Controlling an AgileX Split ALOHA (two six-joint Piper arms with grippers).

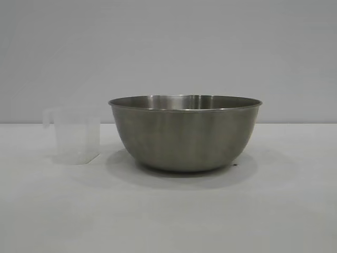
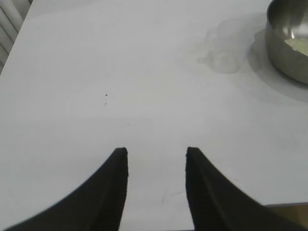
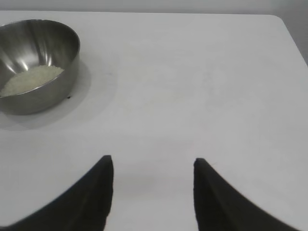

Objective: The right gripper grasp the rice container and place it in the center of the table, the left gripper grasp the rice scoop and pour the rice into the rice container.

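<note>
The large round brushed stainless-steel rice container (image 1: pixel 185 134) stands upright near the middle of the plain white bench (image 1: pixel 168 216), and a low heap of pale white rice (image 3: pixel 30 79) already lies in its bottom. Just beside it, apart from its wall, the small translucent plastic rice scoop (image 1: pixel 73 136) with a loop handle stands upright and looks empty.

By my reading the pour is done, so the main risk is a needless further reach: a pincer brushing the light scoop would tip it, and a nudge on the bowl's rim could slide it off centre or jolt grains out.

Both arms hang back, well away from both objects, angled downward over bare bench. The black claw-fingered left pincer (image 2: pixel 157 166) is released, gripping nothing; the matching right pincer (image 3: pixel 153 173) is likewise released, spread somewhat wider.
</note>
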